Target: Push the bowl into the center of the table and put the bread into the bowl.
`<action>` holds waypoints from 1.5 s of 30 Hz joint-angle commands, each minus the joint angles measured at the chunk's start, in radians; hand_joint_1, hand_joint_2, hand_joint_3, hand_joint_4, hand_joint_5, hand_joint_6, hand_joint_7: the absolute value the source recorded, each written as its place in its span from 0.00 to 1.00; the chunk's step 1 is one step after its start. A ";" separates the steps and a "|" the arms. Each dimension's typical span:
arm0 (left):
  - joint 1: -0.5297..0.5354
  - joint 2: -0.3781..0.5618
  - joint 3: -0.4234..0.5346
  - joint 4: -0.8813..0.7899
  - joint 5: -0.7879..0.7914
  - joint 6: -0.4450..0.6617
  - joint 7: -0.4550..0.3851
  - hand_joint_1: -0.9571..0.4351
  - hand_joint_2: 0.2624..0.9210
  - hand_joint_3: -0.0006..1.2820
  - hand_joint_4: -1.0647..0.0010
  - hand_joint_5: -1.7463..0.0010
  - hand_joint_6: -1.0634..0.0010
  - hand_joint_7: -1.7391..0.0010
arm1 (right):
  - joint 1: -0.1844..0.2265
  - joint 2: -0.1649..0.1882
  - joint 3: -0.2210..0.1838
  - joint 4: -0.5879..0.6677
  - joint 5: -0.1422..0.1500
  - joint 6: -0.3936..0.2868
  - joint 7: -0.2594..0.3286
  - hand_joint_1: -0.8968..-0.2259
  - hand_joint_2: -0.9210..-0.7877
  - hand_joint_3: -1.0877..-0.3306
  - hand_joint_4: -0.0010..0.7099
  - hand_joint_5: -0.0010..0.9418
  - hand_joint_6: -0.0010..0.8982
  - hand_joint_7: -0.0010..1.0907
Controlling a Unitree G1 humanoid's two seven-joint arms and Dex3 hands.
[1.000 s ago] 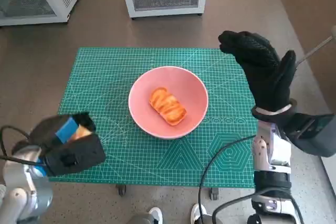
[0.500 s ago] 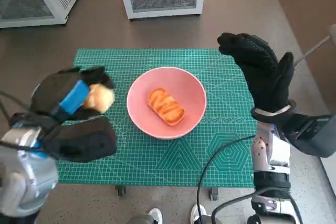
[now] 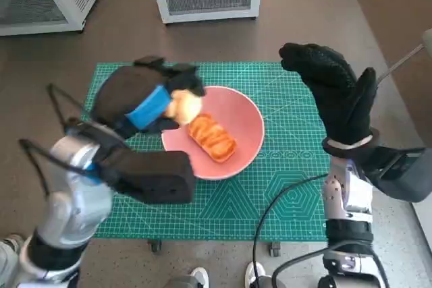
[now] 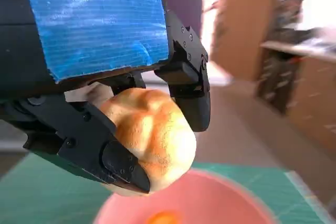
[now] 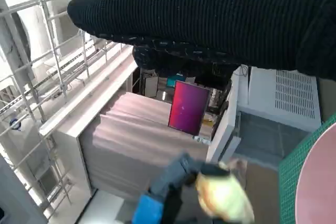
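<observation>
Holding a roll (image 3: 183, 106) over the bowl's (image 3: 248, 121) rim, left hand (image 3: 145, 99) clamps it; right hand (image 3: 334, 96) open, empty. Early release could drop it outside, onto the mat (image 3: 283, 187).

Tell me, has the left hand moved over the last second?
Yes. The left hand, holding a bread roll, has travelled from the mat's near left corner up and across to the pink bowl's left rim.

Blue tape is covering the black left robot hand (image 3: 145, 99), a black knitted glove is covering the right robot hand (image 3: 337, 96), and black cables are trailing beside both pale forearms.
</observation>
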 commanded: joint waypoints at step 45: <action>0.090 -0.141 0.227 0.128 -0.434 -0.096 0.010 0.46 0.94 0.01 0.96 1.00 0.78 0.99 | 0.014 0.004 0.003 -0.011 -0.028 -0.001 -0.026 0.40 0.00 0.56 0.27 0.00 0.10 0.32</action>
